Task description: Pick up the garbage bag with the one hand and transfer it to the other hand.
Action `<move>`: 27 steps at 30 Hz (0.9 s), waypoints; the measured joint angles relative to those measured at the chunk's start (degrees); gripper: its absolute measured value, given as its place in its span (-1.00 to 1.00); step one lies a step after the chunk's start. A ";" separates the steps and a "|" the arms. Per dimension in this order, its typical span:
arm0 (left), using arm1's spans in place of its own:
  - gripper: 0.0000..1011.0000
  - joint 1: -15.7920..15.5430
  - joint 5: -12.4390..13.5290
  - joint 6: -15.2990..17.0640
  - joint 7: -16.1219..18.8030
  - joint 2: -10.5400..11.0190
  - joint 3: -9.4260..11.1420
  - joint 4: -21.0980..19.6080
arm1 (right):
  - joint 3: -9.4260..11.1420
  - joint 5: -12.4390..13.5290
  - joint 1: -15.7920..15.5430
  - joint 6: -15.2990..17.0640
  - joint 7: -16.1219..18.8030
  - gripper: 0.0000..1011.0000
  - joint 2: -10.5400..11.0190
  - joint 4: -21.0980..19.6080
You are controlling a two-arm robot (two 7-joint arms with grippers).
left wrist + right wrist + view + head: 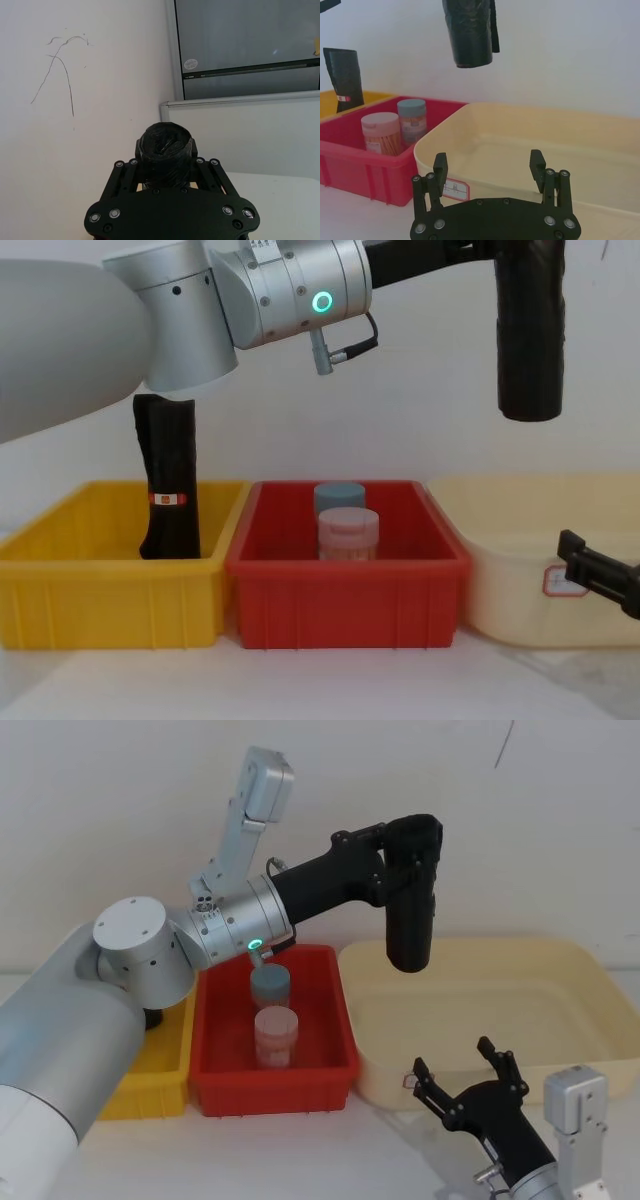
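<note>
The left pincer point(405, 855), on the silver arm with the green light, is pinching the top end of the garbage bag point(410, 930). It holds the bag high in the air. The bag is a plain black roll, and its long side runs straight up and down. Its bottom end hangs free with nothing touching it. Under it is the left back part of the cream tub point(600, 980), which sits on the right side of the tabletop point(330, 685). The red bin point(215, 1020) is just beside the tub.

The right pincer point(452, 1056) is low down, near the front right corner of the tabletop. Its fingers are spread wide and hold nothing. They point up and toward the back, over the tub's front wall.

So the bag is above the right pincer, farther back and a little to the left, and well apart from it. The right pincer will likely need to go up and back, then close on the free lower half.
</note>
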 joint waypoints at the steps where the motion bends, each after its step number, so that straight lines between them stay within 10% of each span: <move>1: -0.14 0.00 0.00 0.00 0.00 0.00 0.00 0.00 | 0.10 0.07 0.02 -0.05 0.07 0.98 -0.02 0.04; 27: -0.14 0.00 -0.01 0.00 0.01 0.00 0.00 0.01 | 2.97 1.77 0.42 1.01 1.75 0.98 -0.01 -1.98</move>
